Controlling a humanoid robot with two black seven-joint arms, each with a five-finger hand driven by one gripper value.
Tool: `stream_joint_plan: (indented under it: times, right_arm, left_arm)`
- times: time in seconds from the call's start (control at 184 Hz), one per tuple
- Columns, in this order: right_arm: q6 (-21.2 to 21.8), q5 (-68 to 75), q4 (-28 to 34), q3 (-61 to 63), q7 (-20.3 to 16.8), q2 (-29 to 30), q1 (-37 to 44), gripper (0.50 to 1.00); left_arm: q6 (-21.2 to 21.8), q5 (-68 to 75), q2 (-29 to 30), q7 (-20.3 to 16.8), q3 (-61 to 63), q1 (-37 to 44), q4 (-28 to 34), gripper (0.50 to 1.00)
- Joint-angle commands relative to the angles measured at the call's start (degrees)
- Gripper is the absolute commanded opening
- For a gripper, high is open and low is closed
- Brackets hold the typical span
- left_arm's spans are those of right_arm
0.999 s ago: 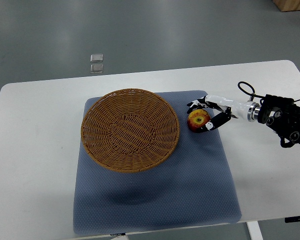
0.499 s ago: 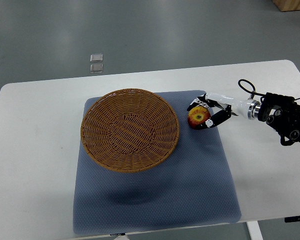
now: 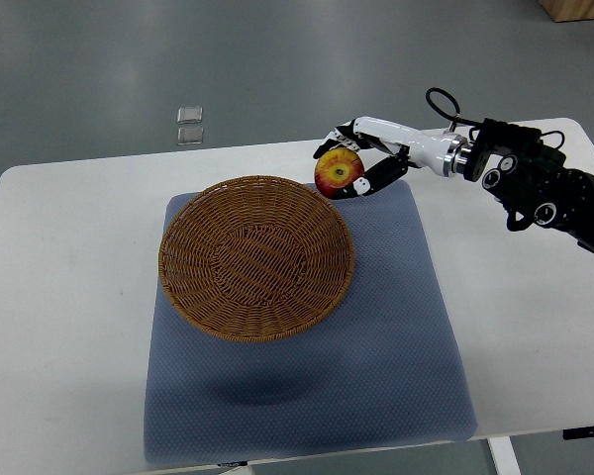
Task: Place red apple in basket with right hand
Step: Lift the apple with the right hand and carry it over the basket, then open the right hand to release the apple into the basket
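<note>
The red and yellow apple (image 3: 339, 173) is held in my right hand (image 3: 351, 158), whose fingers are curled around it. The hand holds the apple in the air just past the far right rim of the round wicker basket (image 3: 256, 256). The basket is empty and sits on the left part of a blue-grey mat (image 3: 396, 327). My right arm (image 3: 535, 183) reaches in from the right edge. My left arm is not in view.
The mat lies on a white table (image 3: 59, 297). Two small clear squares (image 3: 190, 124) lie on the grey floor beyond the table's far edge.
My right hand has closed on the apple and lifted it off the mat. It has carried it up and to the left, to the far right rim of the basket.
</note>
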Motion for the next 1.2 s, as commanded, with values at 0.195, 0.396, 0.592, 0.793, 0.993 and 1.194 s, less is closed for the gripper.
stream_joint_plan:
  times: [0.195,0.396,0.592,0.793,0.993,1.194]
  right_arm:
    - [0.23,-1.25,1.14,-6.61,-0.28,10.62,2.16,0.588]
    - [-3.02,-3.98,0.78,-13.64,-0.54,10.8,1.2,0.641]
    - [-3.29,-3.89,0.61,-16.28,-0.54,10.8,0.76,0.746]
    - [-2.93,-3.01,0.61,-15.57,-0.54,10.8,1.02,0.905]
    - [-2.49,-2.84,0.78,-15.4,-0.45,10.8,2.51,0.905]
    - [0.41,-2.49,1.05,-13.99,-0.45,10.8,5.94,0.903]
  left_arm:
    - [0.0,-0.07,0.0,0.02,-0.09,-0.01,0.0,1.0]
    - [0.0,-0.07,0.0,0.02,0.0,-0.01,0.0,1.0]
    - [0.0,0.01,0.0,0.02,0.09,-0.1,0.0,1.0]
    - [0.0,0.01,0.0,0.11,0.09,-0.62,0.0,1.0]
    - [0.0,0.01,0.0,0.11,0.18,-0.62,0.0,1.0]
    - [0.0,0.1,0.0,0.11,0.18,-0.98,0.08,1.0]
